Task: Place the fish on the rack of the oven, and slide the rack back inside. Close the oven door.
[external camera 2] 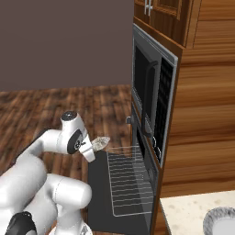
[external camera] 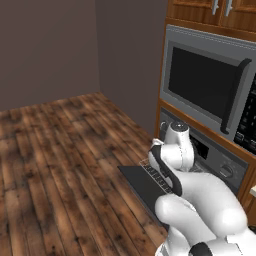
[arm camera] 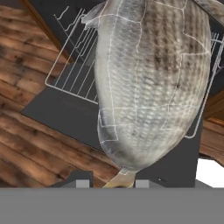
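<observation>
Under the microwave the oven stands open, its door folded flat over plank floor and the thin-wire rack drawn out above it — the fingers, closed on the scaly pale fish, hold it just off the rack's outer corner.

Scales, steel wire and wood grain

The fish looks scaly and faintly glossy, pale grey mottled with tan. The rack is thin bright metal wire over the matt dark oven door. The oven front is brushed grey steel. The floor is streaky brown planks, the cabinet smooth warm wood.
</observation>
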Available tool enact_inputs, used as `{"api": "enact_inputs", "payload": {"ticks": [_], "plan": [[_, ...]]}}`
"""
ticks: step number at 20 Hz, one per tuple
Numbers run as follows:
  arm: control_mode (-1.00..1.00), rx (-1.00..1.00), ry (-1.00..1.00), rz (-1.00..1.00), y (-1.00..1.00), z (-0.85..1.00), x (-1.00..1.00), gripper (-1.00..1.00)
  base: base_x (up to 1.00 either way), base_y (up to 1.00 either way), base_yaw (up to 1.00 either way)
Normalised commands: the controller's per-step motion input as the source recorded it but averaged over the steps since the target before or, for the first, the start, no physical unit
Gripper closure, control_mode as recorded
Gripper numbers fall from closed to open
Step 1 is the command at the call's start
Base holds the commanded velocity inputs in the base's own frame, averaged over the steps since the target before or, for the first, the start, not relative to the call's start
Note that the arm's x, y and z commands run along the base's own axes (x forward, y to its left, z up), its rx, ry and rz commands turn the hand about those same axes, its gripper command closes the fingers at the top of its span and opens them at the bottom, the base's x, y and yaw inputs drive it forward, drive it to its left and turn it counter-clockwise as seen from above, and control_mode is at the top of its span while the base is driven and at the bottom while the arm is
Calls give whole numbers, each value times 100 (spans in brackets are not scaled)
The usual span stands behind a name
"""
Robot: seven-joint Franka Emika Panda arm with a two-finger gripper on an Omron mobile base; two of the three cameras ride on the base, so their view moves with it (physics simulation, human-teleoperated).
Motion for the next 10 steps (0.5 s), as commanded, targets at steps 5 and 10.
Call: {"api": "enact_inputs", "payload": {"ticks": [5, 10], "plan": [[-100, 0, 0, -3, -16, -52, 30, 100, 0, 0, 0], [-100, 0, 0, -2, -12, -54, 25, 100, 0, 0, 0]]}}
